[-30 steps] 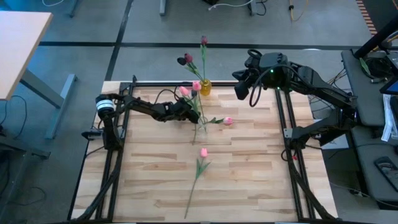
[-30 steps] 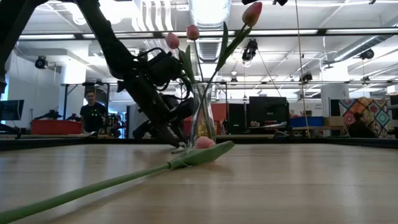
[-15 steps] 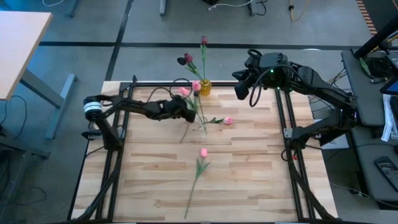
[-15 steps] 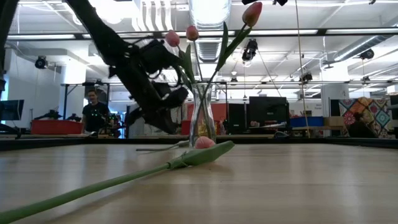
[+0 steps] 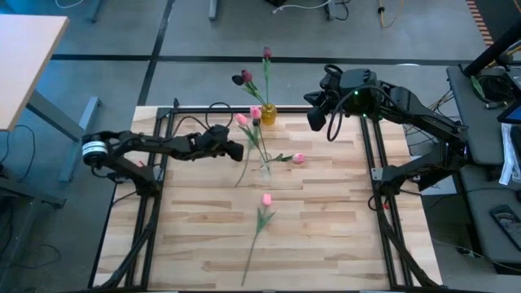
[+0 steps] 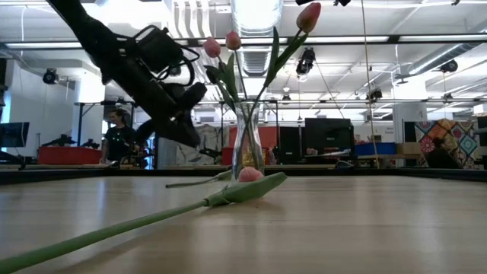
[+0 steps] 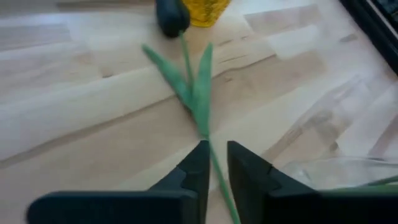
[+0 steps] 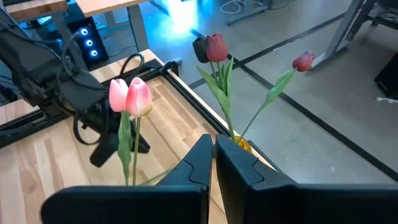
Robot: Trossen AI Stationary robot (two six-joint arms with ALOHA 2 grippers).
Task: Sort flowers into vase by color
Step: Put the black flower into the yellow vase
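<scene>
A dark maroon tulip (image 7: 172, 15) lies on the table with its head beside the yellow vase (image 5: 268, 115), and its stem (image 5: 242, 171) runs toward the near side. My left gripper (image 5: 238, 151) hangs above that stem, slightly open, so the stem shows through the gap (image 7: 214, 155). In the low view it (image 6: 190, 141) is well clear of the tabletop. Three pink tulips (image 8: 129, 96) stand in the clear vase (image 5: 265, 168). Maroon tulips (image 8: 214, 46) stand in the yellow vase. My right gripper (image 8: 213, 149) waits shut, raised over the far right.
One more pink tulip lies on the table, nearer the front with its stem running toward the near edge. Black frame rails (image 5: 370, 163) line the table's sides. Bare wood lies at the near left and right.
My left gripper has risen and drawn back toward the table's left edge, away from the clear vase. The lying maroon tulip's stem end has swung toward the left and now rests on the table apart from the gripper.
</scene>
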